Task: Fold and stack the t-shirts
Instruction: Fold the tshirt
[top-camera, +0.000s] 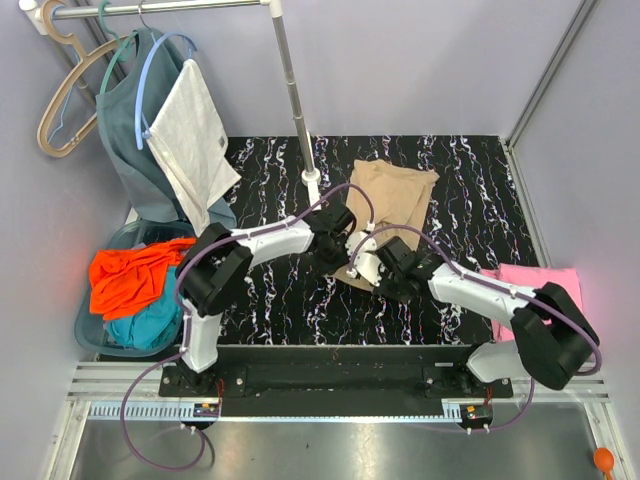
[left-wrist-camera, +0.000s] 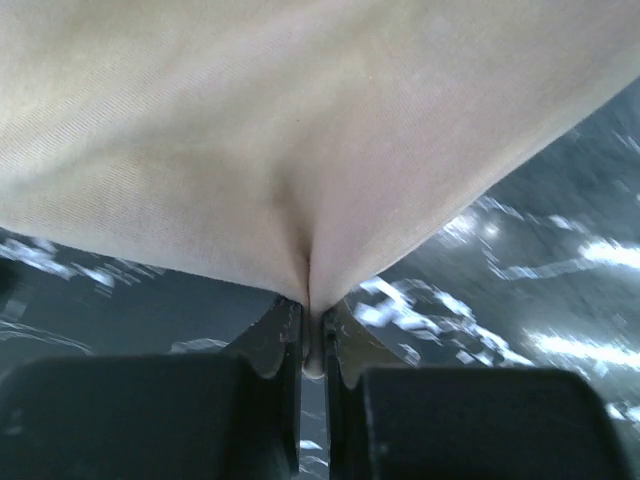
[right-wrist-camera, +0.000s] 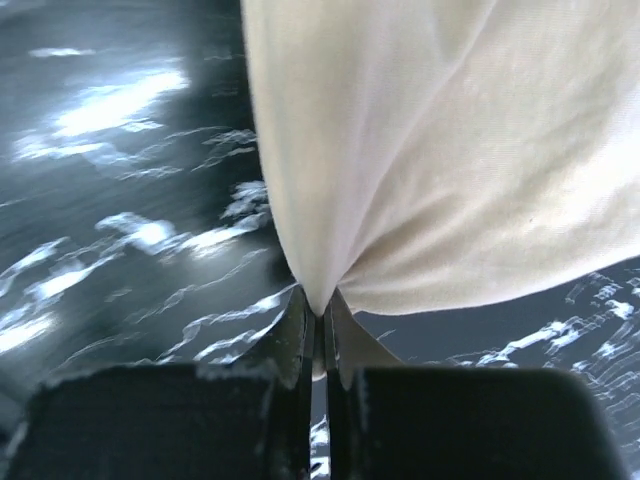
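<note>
Both arms are in on the tan t-shirt (top-camera: 392, 200), which lies rumpled mid-way across the black marbled table (top-camera: 470, 200). The left gripper (left-wrist-camera: 312, 335) is pressed tight on a fold at the shirt's near edge, and the cloth fans away beyond the fingers. The right gripper (right-wrist-camera: 320, 330) pinches the same near edge just beside it. A pink t-shirt (top-camera: 540, 278) lies flat at the table's right side, well apart.
</note>
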